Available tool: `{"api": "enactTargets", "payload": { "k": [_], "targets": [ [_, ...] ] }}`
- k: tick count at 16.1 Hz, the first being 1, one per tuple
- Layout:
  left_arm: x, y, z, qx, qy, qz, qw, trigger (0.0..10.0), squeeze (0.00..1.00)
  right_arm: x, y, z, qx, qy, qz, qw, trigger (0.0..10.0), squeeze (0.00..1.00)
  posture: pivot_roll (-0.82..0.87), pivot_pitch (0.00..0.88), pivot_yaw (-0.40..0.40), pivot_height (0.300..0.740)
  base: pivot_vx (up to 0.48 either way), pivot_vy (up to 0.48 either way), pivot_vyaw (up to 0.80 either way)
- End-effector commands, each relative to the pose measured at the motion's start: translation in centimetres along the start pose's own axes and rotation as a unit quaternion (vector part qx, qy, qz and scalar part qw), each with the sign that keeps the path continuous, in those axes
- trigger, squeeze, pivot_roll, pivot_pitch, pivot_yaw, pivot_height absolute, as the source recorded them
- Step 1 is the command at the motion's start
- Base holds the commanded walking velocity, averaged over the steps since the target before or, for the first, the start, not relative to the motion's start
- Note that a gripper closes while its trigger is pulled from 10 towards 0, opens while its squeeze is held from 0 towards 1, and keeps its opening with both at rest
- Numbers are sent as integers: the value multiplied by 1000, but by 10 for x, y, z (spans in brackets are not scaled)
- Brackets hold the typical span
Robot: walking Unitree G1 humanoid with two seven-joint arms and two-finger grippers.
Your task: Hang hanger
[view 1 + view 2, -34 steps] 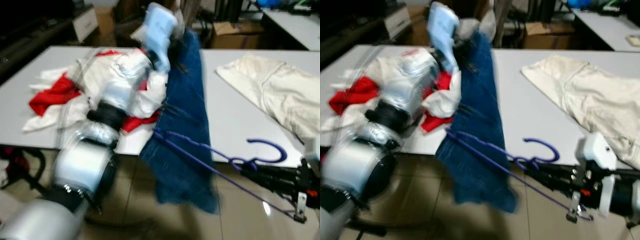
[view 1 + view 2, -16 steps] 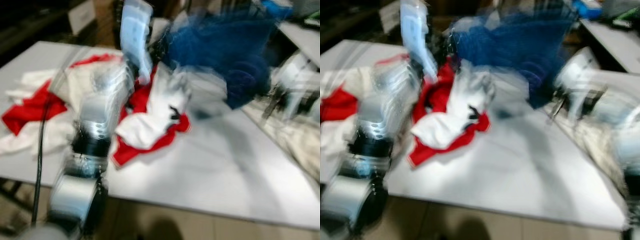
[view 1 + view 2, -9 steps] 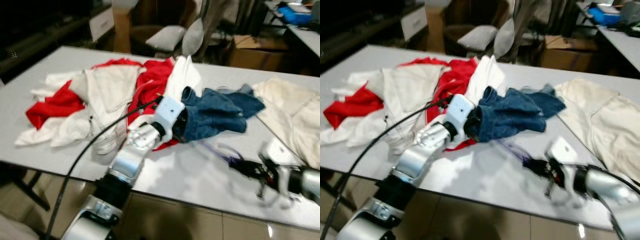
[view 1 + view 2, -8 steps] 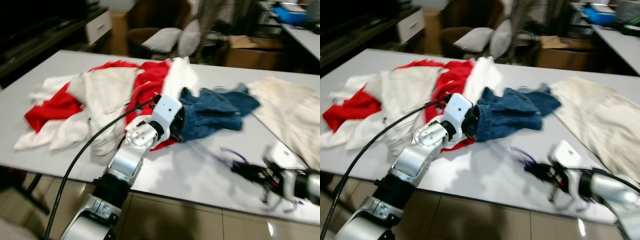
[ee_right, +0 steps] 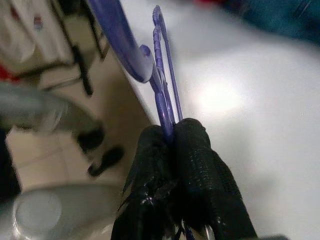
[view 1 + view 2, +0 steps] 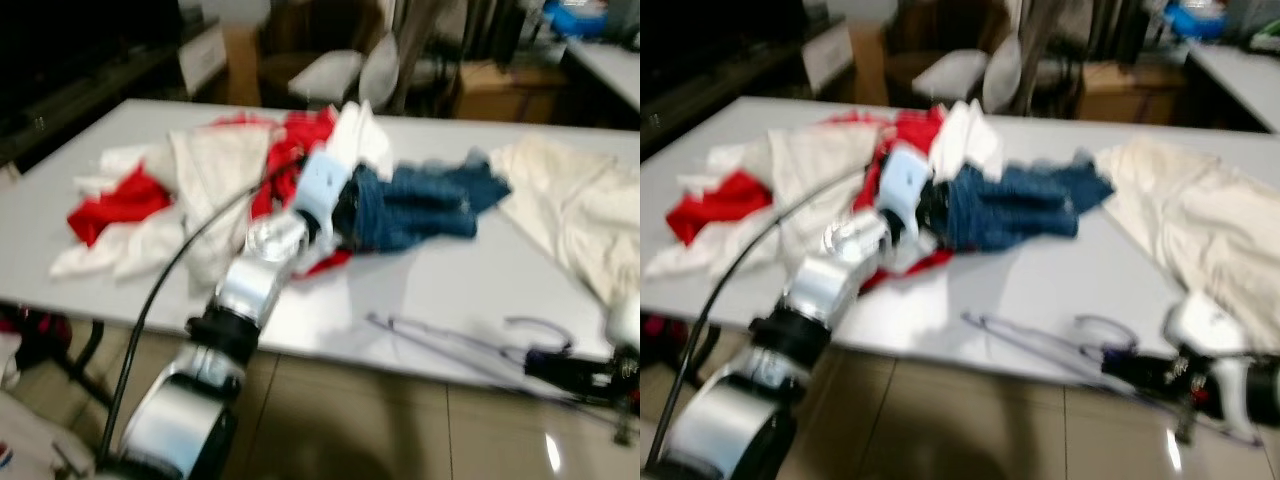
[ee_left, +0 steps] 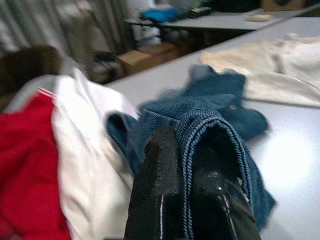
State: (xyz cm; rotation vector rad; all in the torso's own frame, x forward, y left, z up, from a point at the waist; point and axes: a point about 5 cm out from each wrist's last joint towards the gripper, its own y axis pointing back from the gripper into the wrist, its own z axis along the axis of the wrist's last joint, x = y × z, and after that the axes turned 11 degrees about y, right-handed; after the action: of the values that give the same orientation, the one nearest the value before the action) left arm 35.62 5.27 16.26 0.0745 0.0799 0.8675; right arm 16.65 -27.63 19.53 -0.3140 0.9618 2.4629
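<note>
Purple hanger (image 5: 162, 75) sits clamped in our right gripper (image 5: 172, 137), while our left gripper (image 7: 192, 165) pinches the jeans (image 6: 420, 205). We judge the next move is threading hanger into denim.

No writing, label, brand or number can be read anywhere in these pictures. Both head views are blurred, so if the cardboard box (image 6: 497, 88) behind the table (image 6: 455, 290) or the white drawer unit (image 6: 203, 57) to the far left carries any print, it is too smeared to make out. The clothes heaped on the table, namely the blue jeans (image 6: 412, 208), the red and white garments (image 6: 175, 190) and the cream garment (image 6: 565, 215), show no legible tag or logo.
</note>
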Motion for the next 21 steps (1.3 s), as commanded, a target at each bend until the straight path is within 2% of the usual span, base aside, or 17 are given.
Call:
{"api": "enactTargets", "payload": {
  "k": [1, 4, 6, 8, 9, 10, 11, 12, 13, 14, 15, 16, 17, 18, 21],
  "targets": [
    [0, 4, -10, 24, 2, -24, 999, 10000, 1000, -7, 10, 15, -21, 18, -13, 1000, 10000, 0, -81, 0, 63, 740, 0, 0, 0],
    [3, 27, -38, 76, 32, -56, 995, 10000, 1000, -14, 24, 35, -78, 16, -36, 996, 10000, 0, -81, 0, 67, 740, 0, 0, 0],
    [2, 45, -55, 127, 21, -103, 986, 10000, 1000, -14, 27, 43, -108, 7, -28, 994, 10000, 0, -78, 0, 65, 740, 0, 0, 0],
    [-2, 71, -66, 184, -31, -182, 966, 10000, 1000, -21, 25, 42, -110, -3, -51, 993, 10000, 0, -65, 0, 58, 740, 0, 0, 0],
    [-2, 75, -66, 188, -38, -190, 963, 10000, 1000, -22, 24, 41, -109, -5, -55, 992, 10000, 0, -63, 0, 58, 740, 0, 0, 0],
    [-2, 91, -63, 202, -72, -215, 953, 10000, 1000, -30, 18, 39, -110, -13, -99, 989, 10000, 0, -55, 0, 58, 740, 0, 0, 0],
    [-3, 107, -62, 218, -89, -237, 942, 10000, 1000, -35, 12, 38, -113, -27, -138, 984, 10000, 0, -46, 0, 63, 740, 0, 0, 0],
    [-2, 114, -60, 220, -85, -241, 941, 10000, 1000, -38, 9, 36, -111, -38, -164, 979, 10000, 0, -43, 0, 63, 740, 0, 0, 0],
    [0, 125, -55, 211, -69, -237, 946, 10000, 1000, -42, 1, 31, -107, -65, -199, 972, 10000, 0, -38, 0, 63, 740, 0, 0, 0],
    [2, 129, -47, 182, -35, -222, 957, 10000, 1000, -44, -10, 24, -100, -101, -235, 962, 10000, 0, -29, 0, 60, 740, 0, 0, 0],
    [2, 130, -43, 166, -22, -215, 962, 10000, 1000, -46, -15, 21, -98, -113, -254, 956, 10000, 0, -24, 0, 59, 740, 0, 0, 0],
    [2, 128, -41, 156, -33, -206, 965, 10000, 533, -46, -23, 19, -106, -132, -270, 948, 10000, 0, -17, 0, 54, 740, 0, 0, 0],
    [4, 124, -43, 155, -76, -186, 967, 10000, 114, -45, -33, 19, -118, -141, -285, 941, 10000, 0, -11, 0, 48, 740, 0, 0, 0],
    [11, 113, -40, 133, -112, -124, 977, 10000, 35, -39, -50, 26, -139, -153, -273, 940, 10000, 0, 3, 0, 40, 740, 0, 0, 0],
    [11, 110, -39, 124, -110, -109, 980, 10000, 35, -37, -53, 29, -145, -157, -267, 940, 10000, 0, 3, 0, 40, 740, 0, 0, 0]
  ]
}}
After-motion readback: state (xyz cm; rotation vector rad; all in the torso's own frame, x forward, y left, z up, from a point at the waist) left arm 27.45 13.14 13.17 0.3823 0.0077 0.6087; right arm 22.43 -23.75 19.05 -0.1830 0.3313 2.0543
